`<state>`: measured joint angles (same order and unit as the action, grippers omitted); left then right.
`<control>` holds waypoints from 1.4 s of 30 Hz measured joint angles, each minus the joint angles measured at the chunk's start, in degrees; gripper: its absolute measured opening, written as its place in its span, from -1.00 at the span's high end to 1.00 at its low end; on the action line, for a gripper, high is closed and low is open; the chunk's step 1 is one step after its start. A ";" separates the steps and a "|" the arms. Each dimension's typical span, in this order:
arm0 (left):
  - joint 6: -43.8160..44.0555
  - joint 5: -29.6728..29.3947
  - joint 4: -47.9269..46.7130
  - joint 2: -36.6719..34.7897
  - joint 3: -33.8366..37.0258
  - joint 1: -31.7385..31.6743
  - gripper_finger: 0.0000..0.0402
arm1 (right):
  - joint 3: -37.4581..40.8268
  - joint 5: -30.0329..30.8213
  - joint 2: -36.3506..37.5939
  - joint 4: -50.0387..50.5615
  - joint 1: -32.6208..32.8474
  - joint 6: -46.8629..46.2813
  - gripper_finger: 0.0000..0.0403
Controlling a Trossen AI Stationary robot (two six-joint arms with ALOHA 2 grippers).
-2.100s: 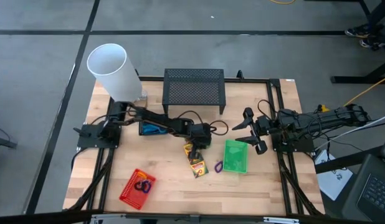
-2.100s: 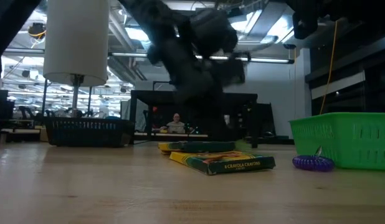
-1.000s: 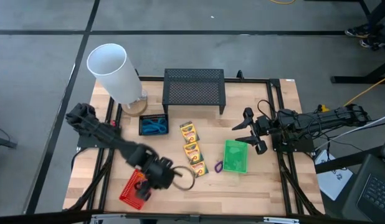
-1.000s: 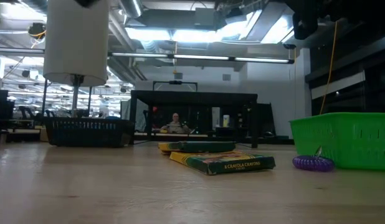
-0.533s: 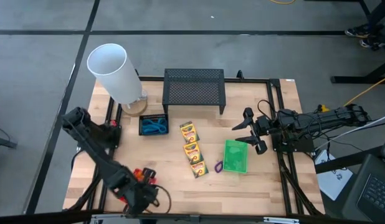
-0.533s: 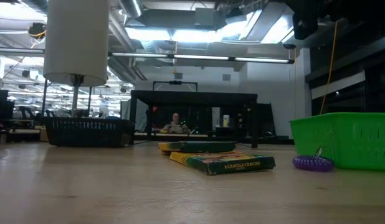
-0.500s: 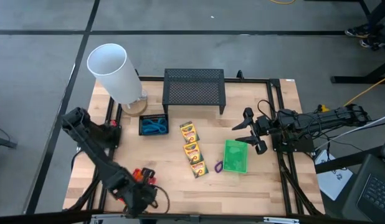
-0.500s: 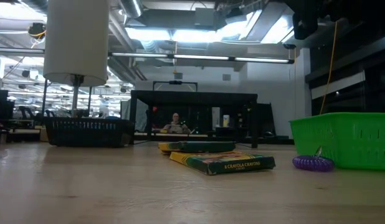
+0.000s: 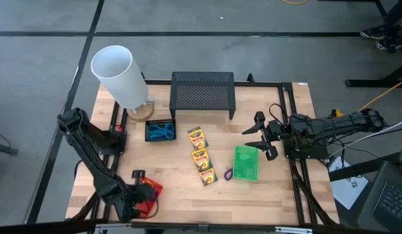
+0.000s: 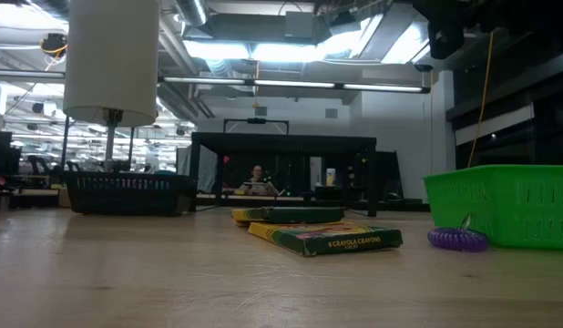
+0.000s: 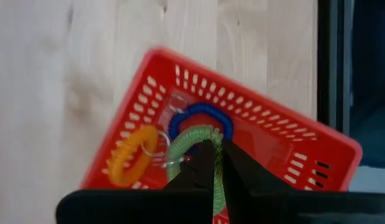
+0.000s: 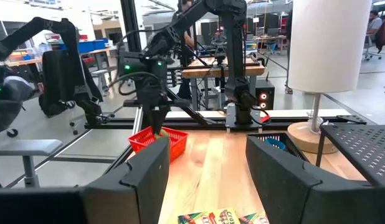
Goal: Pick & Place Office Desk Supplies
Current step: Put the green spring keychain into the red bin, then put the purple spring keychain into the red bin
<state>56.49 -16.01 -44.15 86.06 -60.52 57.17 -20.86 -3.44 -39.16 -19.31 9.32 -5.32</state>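
surface (image 9: 188, 195): wooden top; supplies spread from the near-left corner to right of centre.
red basket (image 11: 242, 149): near-left corner, skewed to the surface edges; already holds an orange loop (image 11: 202, 117) and a blue loop.
green basket (image 9: 246, 162): right of centre, long axis running front to back, looks empty.
crayon boxes (image 9: 201, 156): three in a front-to-back row just left of the green basket, long sides facing it.
purple loop (image 9: 228, 173): loose on the wood, touching or nearly touching the green basket's near-left corner.
left gripper (image 11: 212, 171): directly above the red basket, fingers pressed together, holding a green loop.
right gripper (image 9: 258, 135): fingers spread wide, empty, hovering just behind the green basket.
key relation: the purple loop and crayon boxes lie to the left of the right gripper, beside the green basket; the right arm is clearly nearer to them than the left.
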 joint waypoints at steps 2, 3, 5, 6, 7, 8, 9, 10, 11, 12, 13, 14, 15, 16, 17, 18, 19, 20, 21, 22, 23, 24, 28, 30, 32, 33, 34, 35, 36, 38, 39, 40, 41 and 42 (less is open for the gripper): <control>2.30 0.44 3.27 -1.21 3.39 0.32 0.98 | 0.00 0.02 0.00 0.00 -0.02 0.00 -0.06; 3.33 0.71 5.25 -1.64 5.04 0.46 0.98 | 0.00 0.02 0.00 0.00 -0.01 0.00 -0.06; 5.00 1.95 9.01 -2.38 7.82 0.64 0.98 | 0.00 0.02 0.00 0.00 -0.02 0.00 -0.06; 5.55 2.46 10.83 -2.64 8.97 0.65 0.98 | 0.00 0.02 0.00 0.01 -0.02 0.01 -0.06; 6.09 2.51 12.38 -2.83 9.90 0.65 0.98 | 0.00 0.00 0.00 0.00 -0.02 0.00 -0.06; 6.69 2.27 13.58 -2.90 10.58 0.65 0.98 | 0.00 0.01 0.00 0.00 -0.01 0.00 -0.06; 7.53 1.75 14.32 -2.93 11.10 0.66 0.97 | 0.00 0.02 0.00 0.02 0.00 0.00 -0.06; 8.72 0.92 14.50 -2.93 11.43 0.66 0.95 | 0.00 0.02 0.00 0.02 -0.02 -0.02 -0.06; 9.85 0.32 14.24 -2.93 11.54 0.62 0.93 | 0.00 0.02 0.00 0.02 -0.01 -0.02 -0.06; 10.75 -0.21 14.18 -2.93 11.59 0.47 0.90 | 0.00 0.02 0.00 0.02 -0.02 -0.02 -0.06; 11.46 -0.65 14.30 -2.93 11.59 0.43 0.87 | 0.00 0.01 0.00 0.02 0.00 -0.04 -0.06; 11.68 -1.06 14.41 -2.93 11.59 0.43 0.83 | 0.00 0.02 0.00 0.02 -0.01 -0.04 -0.06; 11.71 -1.20 14.52 -2.93 11.59 0.43 0.79 | 0.00 0.00 0.00 0.02 -0.02 -0.04 -0.06; 11.71 -1.21 14.67 -2.93 11.59 0.43 0.74 | 0.00 0.02 0.00 0.02 0.00 -0.04 -0.06; 11.73 -1.22 14.74 -2.93 11.59 0.43 0.70 | 0.00 0.01 0.00 0.02 -0.02 -0.04 -0.06; 11.73 -1.23 14.73 -2.93 11.59 0.43 0.65 | 0.00 0.00 0.00 0.02 -0.01 -0.06 -0.06; 11.73 -1.22 14.72 -2.93 11.59 0.48 0.61 | 0.00 0.00 0.00 0.02 -0.02 -0.07 -0.06; 11.73 -1.14 14.72 -2.93 11.59 0.50 0.56 | 0.00 0.00 0.00 0.02 -0.02 -0.07 -0.06; 11.73 -1.07 14.72 -2.93 11.59 0.50 0.52 | 0.00 0.00 0.00 0.02 -0.02 -0.09 -0.06; 11.75 -1.03 14.72 -2.93 11.59 0.50 0.48 | 0.00 0.00 0.00 0.02 -0.02 -0.09 -0.06; 11.75 -0.99 14.74 -2.93 11.61 0.50 0.44 | 0.00 0.00 0.00 0.03 -0.01 -0.16 -0.06; 11.75 -0.99 14.82 -2.93 11.61 0.50 0.40 | 0.00 0.00 0.00 0.02 0.00 -0.22 -0.06; 10.82 -1.13 17.12 -2.93 11.63 0.50 0.27 | 0.00 0.00 0.00 0.04 0.00 -0.22 -0.06; 7.97 -1.59 19.97 -3.19 11.63 0.43 0.23 | 0.00 0.00 0.00 0.04 -0.01 -0.22 -0.06; 4.05 -3.24 22.96 -3.81 11.63 -0.09 0.19 | 0.00 0.00 0.00 0.04 -0.02 -0.22 -0.06; 1.94 -4.25 24.51 -4.33 11.63 -0.49 0.18 | 0.00 0.00 0.00 0.04 -0.02 -0.22 -0.06; -0.33 -5.44 25.58 -4.93 11.63 -0.96 0.17 | 0.00 0.00 0.00 0.03 -0.02 -0.22 -0.06; -2.76 -6.74 26.37 -5.67 11.63 -1.44 0.17 | 0.00 0.00 0.00 0.04 -0.02 -0.20 -0.06; -5.41 -8.01 27.20 -6.47 11.63 -2.06 0.17 | 0.00 0.00 0.00 0.04 -0.02 -0.20 -0.06; -11.45 -10.88 28.67 -8.08 11.63 -3.63 0.18 | 0.00 0.00 0.00 0.04 -0.02 -0.20 -0.06; -14.66 -12.27 28.99 -8.86 11.63 -4.63 0.18 | 0.00 0.00 0.00 0.04 -0.02 -0.21 -0.06; -17.82 -13.54 29.26 -9.61 11.63 -5.72 0.19 | 0.00 0.00 0.00 0.04 -0.02 -0.22 -0.06; -20.62 -14.60 29.45 -10.25 11.63 -7.04 0.20 | 0.00 0.00 0.00 0.04 -0.02 -0.20 -0.06; -22.79 -15.40 29.46 -10.83 11.63 -8.59 0.20 | 0.00 0.00 0.00 0.04 -0.02 -0.20 -0.06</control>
<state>33.70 -31.40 -14.68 75.23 -48.88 48.58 -20.86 -3.44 -39.16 -19.27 9.30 -5.52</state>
